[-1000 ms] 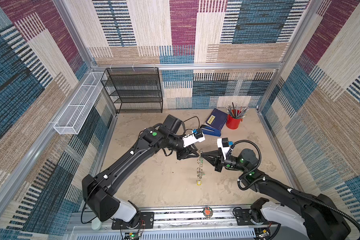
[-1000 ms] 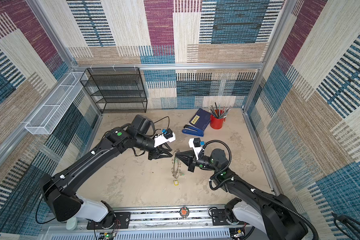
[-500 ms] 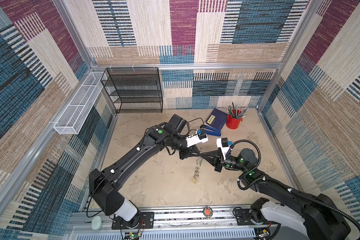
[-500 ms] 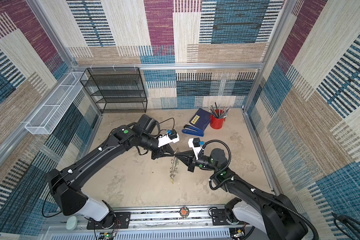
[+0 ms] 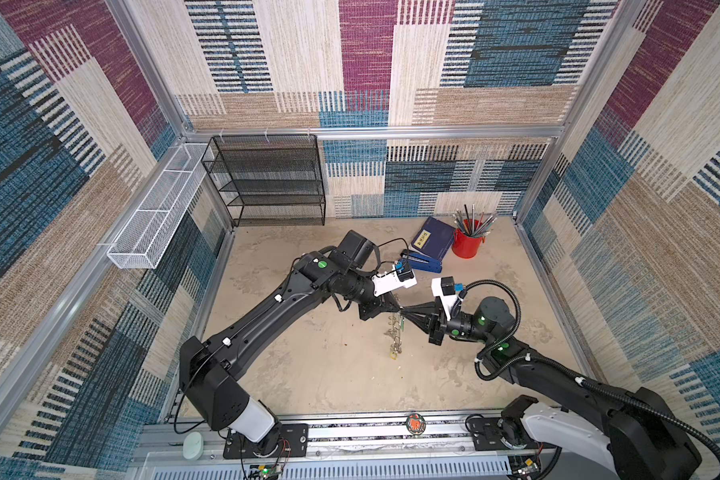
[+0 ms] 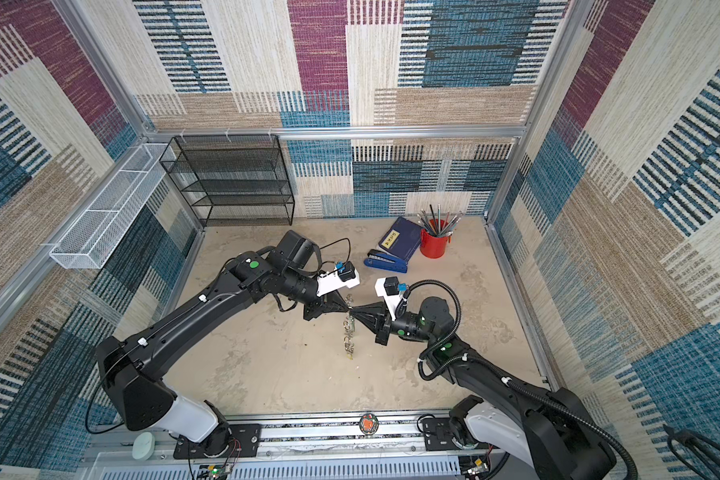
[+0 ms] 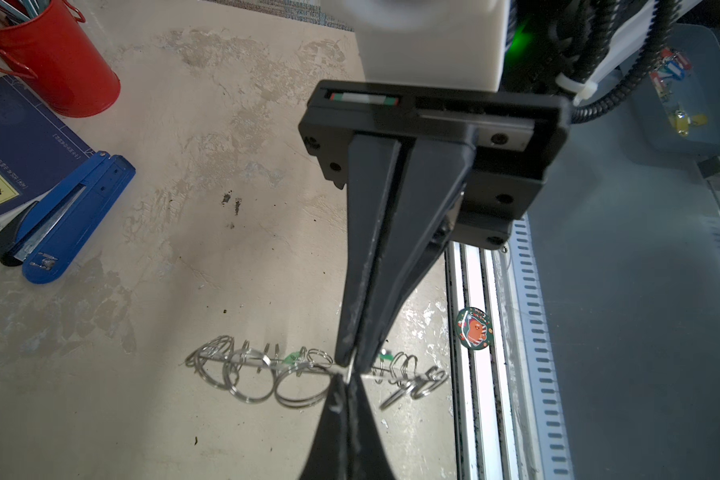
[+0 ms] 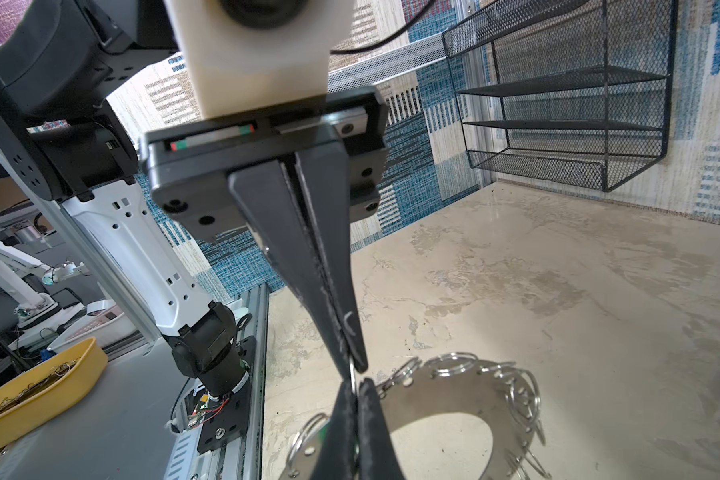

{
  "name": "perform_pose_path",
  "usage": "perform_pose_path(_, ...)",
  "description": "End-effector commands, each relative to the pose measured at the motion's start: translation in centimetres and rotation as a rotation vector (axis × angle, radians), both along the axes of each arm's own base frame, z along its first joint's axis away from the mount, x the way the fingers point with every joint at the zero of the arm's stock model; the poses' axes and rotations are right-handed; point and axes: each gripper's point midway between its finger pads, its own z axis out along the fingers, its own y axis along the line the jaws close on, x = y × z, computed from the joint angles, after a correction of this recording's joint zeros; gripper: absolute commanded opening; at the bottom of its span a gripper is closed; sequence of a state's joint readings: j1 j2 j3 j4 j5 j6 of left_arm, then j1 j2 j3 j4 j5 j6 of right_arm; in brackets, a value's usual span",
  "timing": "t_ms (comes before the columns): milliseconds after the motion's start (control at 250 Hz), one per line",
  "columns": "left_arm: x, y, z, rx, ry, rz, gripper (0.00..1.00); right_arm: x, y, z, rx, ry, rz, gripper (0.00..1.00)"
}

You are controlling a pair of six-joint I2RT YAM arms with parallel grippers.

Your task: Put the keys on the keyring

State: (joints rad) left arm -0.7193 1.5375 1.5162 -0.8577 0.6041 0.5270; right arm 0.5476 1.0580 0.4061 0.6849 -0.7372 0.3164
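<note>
Grey aluminium rail [image 5: 350,432] edges the near side of a mottled beige tabletop [image 5: 329,374], and one round orange-and-green badge [image 5: 415,423] sits on it. Two black robot arms reach from that rail to the middle of the table, where their tips meet nose to nose.

Between them stands the one flat grey metal ring-shaped keyring [image 8: 441,397], held on edge over the tabletop. Its rim is hung with many small silver split rings, too crowded to count. The right gripper [image 7: 353,365] is fully closed on the keyring's rim. The left gripper [image 8: 353,368] is closed too, pinching what looks like one thin split ring at the same spot.

Among the rings show one bright green plastic key tag [image 5: 402,323] and, lowest down, one yellow key tag [image 5: 393,355]. Whether the yellow one touches the table cannot be told. Two keys therefore seem to be on, and neither gripper holds a loose key.

The step in hand looks like steadying the keyring while a split ring is worked. The next move probably calls for one gripper to hold firm while the other prises the coil apart or lets go to fetch a key.

Farther back lie one blue stapler [image 5: 422,262], one dark blue book [image 5: 433,241] and one red metal cup of pencils [image 5: 466,245]. One black mesh shelf rack [image 5: 267,183] stands against the back wall. One white wire basket [image 5: 159,216] hangs on the side wall.
</note>
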Motion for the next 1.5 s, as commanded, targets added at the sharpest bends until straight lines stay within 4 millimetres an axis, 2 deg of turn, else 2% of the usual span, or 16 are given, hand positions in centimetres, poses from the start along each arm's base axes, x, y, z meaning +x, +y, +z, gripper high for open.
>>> perform_pose_path(0,0.0,-0.1,0.8,-0.049,-0.034,0.017,0.00,0.7,-0.3,1.4,0.035,-0.022,-0.047,0.24)
perform_pose_path(64,-0.1,0.1,1.0,-0.078,-0.046,0.032,0.00,0.8,-0.5,1.5,0.039,-0.022,-0.059,0.33)
perform_pose_path(224,-0.7,0.4,1.9,-0.163,-0.078,0.067,0.00,0.6,-0.4,1.5,0.041,-0.014,-0.046,0.42)
perform_pose_path(476,-0.6,0.9,2.3,-0.233,-0.106,0.131,0.00,-0.1,-0.1,1.7,0.049,-0.032,-0.001,0.39)
perform_pose_path(644,-0.1,1.3,2.5,-0.235,-0.137,0.165,0.00,-1.0,-0.1,2.2,0.066,-0.052,0.038,0.39)
perform_pose_path(840,0.1,1.5,3.1,-0.257,-0.149,0.176,0.00,-1.2,-0.2,2.3,0.071,-0.058,0.044,0.40)
perform_pose_path(1056,-0.1,1.5,3.1,-0.275,-0.141,0.171,0.00,-1.0,0.1,2.1,0.064,-0.049,0.052,0.34)
perform_pose_path(1496,-0.5,1.3,3.2,-0.299,-0.120,0.149,0.00,-1.3,0.3,1.9,0.060,-0.043,0.079,0.27)
